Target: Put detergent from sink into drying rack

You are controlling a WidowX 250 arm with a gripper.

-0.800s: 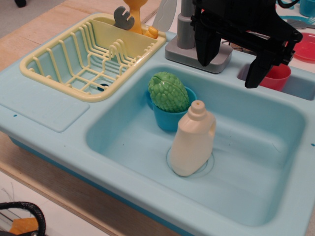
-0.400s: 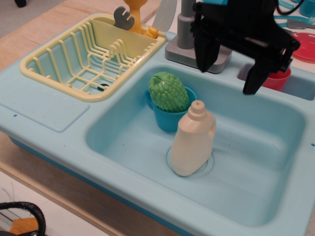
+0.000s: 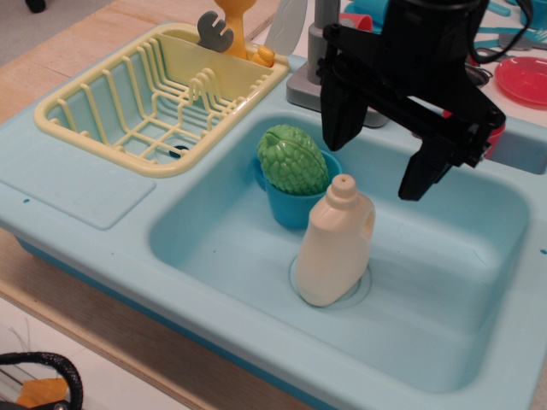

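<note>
While the single overhead view looked down across the toy counter, the detergent (image 3: 335, 248) stood upright on the floor of the sink (image 3: 444, 282), its base set over the round drain ring and its small cap pointing up, with the moulded handle on the side toward the right of the picture. No label, brand or lettering could be read on the cream-white bottle or on anything else in the picture. Just beside it, toward the back left, a blue cup (image 3: 291, 203) held a bumpy green vegetable toy (image 3: 294, 160), and the bottle's shoulder looked close to the cup, though contact could not be made out. The black gripper (image 3: 380, 162) hung above the basin behind the bottle, its two fingers spread wide apart and gripping nothing, one fingertip near the green toy and the other out over the open basin to the right; both tips were clear of the bottle. The grey faucet (image 3: 318, 60) rose partly hidden behind the arm. The drying rack (image 3: 111, 128) sat at the back left of the counter, well apart from the bottle, with a grey and orange utensil (image 3: 224, 30) standing at its far edge. A red plate (image 3: 523, 81) lay at the far right
</note>
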